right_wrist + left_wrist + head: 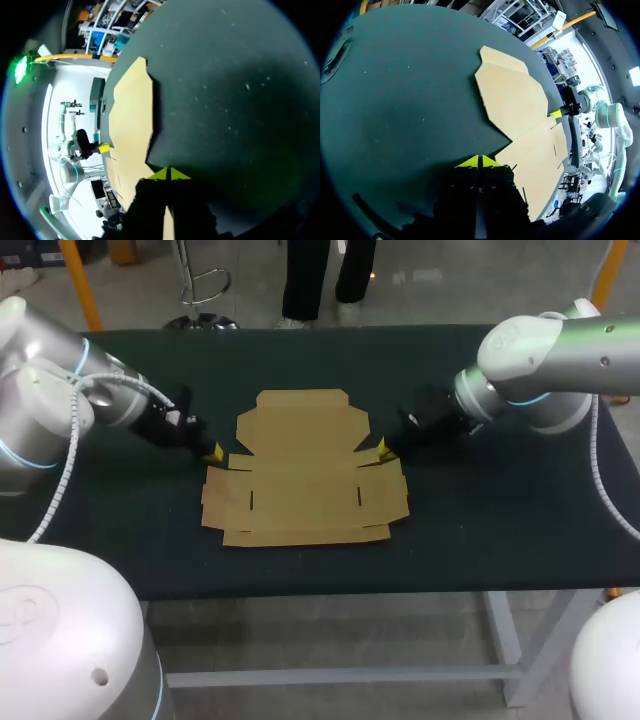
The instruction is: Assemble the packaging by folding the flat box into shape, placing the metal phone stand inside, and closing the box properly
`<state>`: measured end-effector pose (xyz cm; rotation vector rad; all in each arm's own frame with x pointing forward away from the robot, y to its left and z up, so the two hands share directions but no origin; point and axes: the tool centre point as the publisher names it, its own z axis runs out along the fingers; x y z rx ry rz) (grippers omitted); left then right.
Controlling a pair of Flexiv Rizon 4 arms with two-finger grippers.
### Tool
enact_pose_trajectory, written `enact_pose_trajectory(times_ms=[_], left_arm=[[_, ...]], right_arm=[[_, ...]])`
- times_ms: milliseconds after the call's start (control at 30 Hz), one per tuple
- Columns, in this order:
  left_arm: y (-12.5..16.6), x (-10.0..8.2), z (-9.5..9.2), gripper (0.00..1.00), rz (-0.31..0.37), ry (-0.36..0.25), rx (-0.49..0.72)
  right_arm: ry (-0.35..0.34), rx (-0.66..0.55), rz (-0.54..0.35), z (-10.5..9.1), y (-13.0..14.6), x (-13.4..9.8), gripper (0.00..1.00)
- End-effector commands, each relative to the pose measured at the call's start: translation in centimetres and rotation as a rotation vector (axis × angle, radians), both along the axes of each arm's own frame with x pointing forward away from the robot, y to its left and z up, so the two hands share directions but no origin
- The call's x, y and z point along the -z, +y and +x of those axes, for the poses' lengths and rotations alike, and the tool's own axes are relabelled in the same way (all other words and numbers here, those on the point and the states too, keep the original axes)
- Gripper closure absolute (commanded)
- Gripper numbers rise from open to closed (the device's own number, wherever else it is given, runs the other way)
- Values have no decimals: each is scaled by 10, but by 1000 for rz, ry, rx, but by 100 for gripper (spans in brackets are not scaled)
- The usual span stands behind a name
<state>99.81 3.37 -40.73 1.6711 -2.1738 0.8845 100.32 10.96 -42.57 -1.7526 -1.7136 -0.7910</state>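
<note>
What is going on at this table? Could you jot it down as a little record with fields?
Table: dark green top
Box: brown cardboard, lying flat and unfolded in the middle
Left pincer: at the box's left edge, yellow tips together
Right pincer: at the box's right edge, yellow tips together
Phone stand: not in view
Progress: folding not yet begun

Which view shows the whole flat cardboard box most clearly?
The head view: the flat cardboard box lies fully in sight from above, every flap and slot showing. The wrist views show it only slantwise and foreshortened, beside the left gripper and the right gripper, whose bodies hide part of it.
</note>
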Motion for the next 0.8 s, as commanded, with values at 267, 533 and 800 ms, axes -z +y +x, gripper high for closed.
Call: enact_pose_trajectory(times_ms=[267, 533, 800], left_arm=[[-12, 5, 2, 100, 1, 39, 22], [-16, 3, -1, 100, -12, 42, 21], [-24, -6, -9, 100, -5, 40, 17]], right_arm=[[-3, -10, 12, 2, 0, 1, 100], [-4, -11, 17, 2, 1, 1, 100], [-10, -16, 17, 0, 5, -2, 100]])
